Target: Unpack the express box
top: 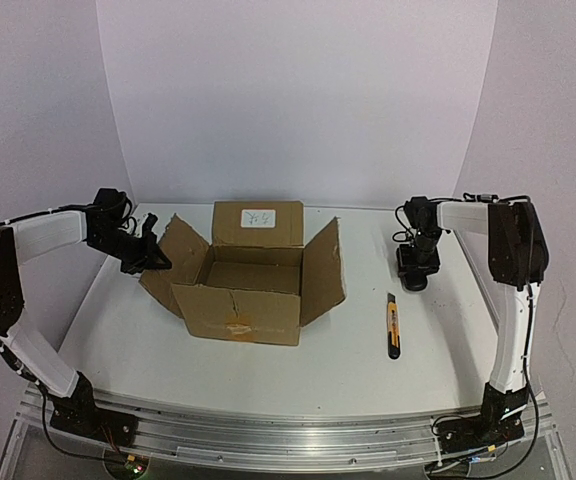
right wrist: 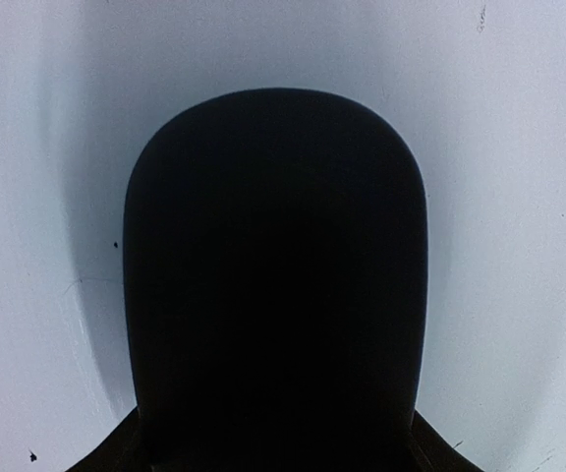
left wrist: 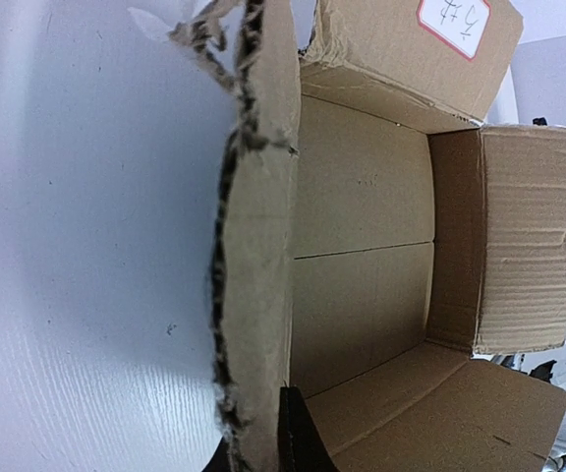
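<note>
The express box (top: 243,300) stands in the middle of the table with all its flaps open; the far flap carries a white label (top: 259,217). My left gripper (top: 154,256) is shut on the torn left flap (top: 176,250). In the left wrist view this flap (left wrist: 258,246) runs edge-on between my fingers (left wrist: 301,438), one inside and one outside, and the box's inside (left wrist: 362,285) shows only bare cardboard. My right gripper (top: 414,280) points down at the table right of the box, open over a rounded black object; it fills the right wrist view (right wrist: 275,275) as one black shape.
A yellow and black utility knife (top: 393,326) lies on the white table (top: 338,370) right of the box, just in front of my right gripper. The box's right flap (top: 323,270) leans out towards the right arm.
</note>
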{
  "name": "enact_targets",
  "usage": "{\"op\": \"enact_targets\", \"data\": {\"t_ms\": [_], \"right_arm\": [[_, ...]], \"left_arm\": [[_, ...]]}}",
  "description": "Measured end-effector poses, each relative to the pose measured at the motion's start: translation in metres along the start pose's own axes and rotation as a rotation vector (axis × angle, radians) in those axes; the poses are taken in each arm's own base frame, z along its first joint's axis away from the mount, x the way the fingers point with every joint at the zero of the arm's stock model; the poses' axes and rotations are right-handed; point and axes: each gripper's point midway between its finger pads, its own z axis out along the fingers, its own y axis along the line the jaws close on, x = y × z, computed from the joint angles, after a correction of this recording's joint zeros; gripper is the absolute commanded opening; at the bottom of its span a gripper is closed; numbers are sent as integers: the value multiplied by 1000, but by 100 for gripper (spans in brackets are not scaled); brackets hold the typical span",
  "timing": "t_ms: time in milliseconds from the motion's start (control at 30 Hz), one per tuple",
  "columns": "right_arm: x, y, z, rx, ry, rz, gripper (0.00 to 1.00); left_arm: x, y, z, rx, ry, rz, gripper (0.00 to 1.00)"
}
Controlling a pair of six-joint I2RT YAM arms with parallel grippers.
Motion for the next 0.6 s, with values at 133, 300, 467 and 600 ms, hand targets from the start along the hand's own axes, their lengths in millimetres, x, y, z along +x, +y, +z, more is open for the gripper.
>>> {"op": "enact_targets", "data": {"t_ms": [133, 300, 467, 600], "right_arm": [[0, 0, 0, -1, 1, -19, 79], [0, 1, 0, -6, 1, -34, 98], [-3, 1, -3, -6, -3, -48, 98], [-11, 3, -12, -13, -21, -51, 98]], "left_arm": [[0, 1, 0, -3, 0, 2, 17], [0, 1, 0, -8, -1, 6, 29], [0, 2, 0, -9, -1, 8, 50], [0, 1, -2, -12, -5, 17, 57]]}}
